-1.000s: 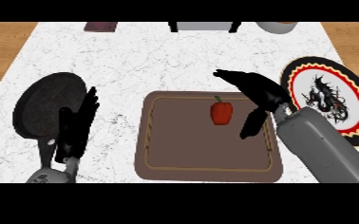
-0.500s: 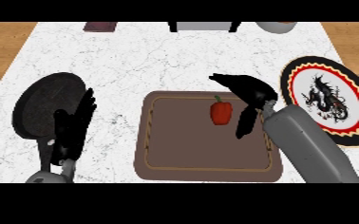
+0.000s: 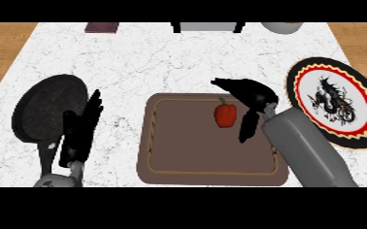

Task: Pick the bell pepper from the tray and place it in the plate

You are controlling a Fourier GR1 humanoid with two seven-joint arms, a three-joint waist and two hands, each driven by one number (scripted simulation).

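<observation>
pepper: the red pepper stands upright in the upper right part of the tray, green stem up, not yet lifted
handling: probably light and fairly stiff, with a smooth skin that may slip; a hold across the broad body, thumb on one side and fingers on the other, looks safer than the thin stem
right hand: the right hand sits just right of the pepper, fingers spread, one reaching out above the stem and another hanging down beside the body; it seems not to touch the pepper, though the view from above makes that hard to settle
tray: the brown tray lies flat in the middle of the counter, with only the pepper in it
plate: the plate, with a red and yellow border and a dark dragon figure, lies just right of the tray, partly behind the right forearm
left hand: the left hand rests at the left of the view, fingers straight and together, holding nothing
pan: a black pan lies under and beside the left hand
next: closing round the pepper comes first, then a short carry to the right
</observation>
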